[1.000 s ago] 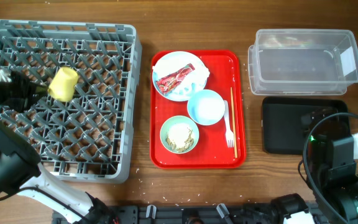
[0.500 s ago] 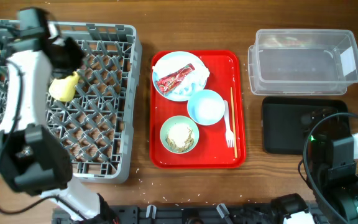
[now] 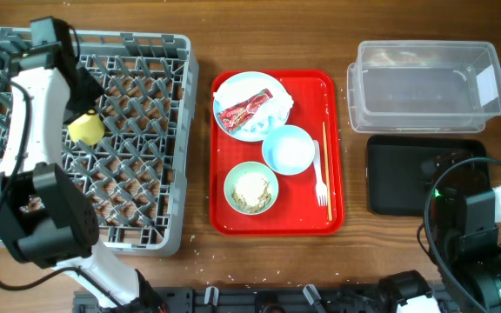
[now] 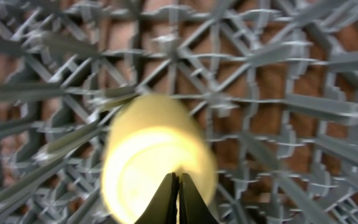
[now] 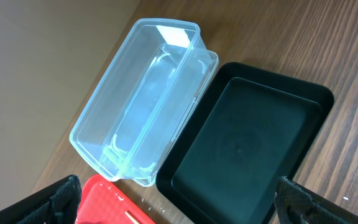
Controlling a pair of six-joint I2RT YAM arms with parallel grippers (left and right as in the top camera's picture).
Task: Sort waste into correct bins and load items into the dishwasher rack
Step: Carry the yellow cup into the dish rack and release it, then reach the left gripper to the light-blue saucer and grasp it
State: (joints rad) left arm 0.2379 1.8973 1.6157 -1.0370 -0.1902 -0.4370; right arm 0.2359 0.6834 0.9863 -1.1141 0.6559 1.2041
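The yellow cup (image 3: 85, 129) lies on its side in the grey dishwasher rack (image 3: 137, 174), at its upper left. My left gripper (image 3: 90, 103) hovers just above it with its jaws (image 4: 176, 177) shut together and empty, the cup (image 4: 157, 155) blurred behind them. My right gripper (image 5: 179, 194) is wide open and empty over the black tray (image 5: 241, 143), next to the clear tub (image 5: 142, 106). On the red tray (image 3: 333, 148) sit a pale plate (image 3: 233, 91) with the wrapper (image 3: 243, 109) and napkin (image 3: 279, 104), a pale blue dish (image 3: 288, 149), a mint-green bowl (image 3: 233, 178) of food scraps, a fork (image 3: 320, 178) and a chopstick (image 3: 325, 161).
The clear tub (image 3: 424, 78) stands at the back right, with the black tray (image 3: 407, 174) in front of it. Rack pegs (image 4: 278, 93) surround the cup. Small crumbs lie on the wood near the red tray's front edge. The right arm's base fills the lower right corner.
My left arm swung from the rack's left side to above its upper left. The cup settled slightly down and left in the rack. The right arm has not moved.
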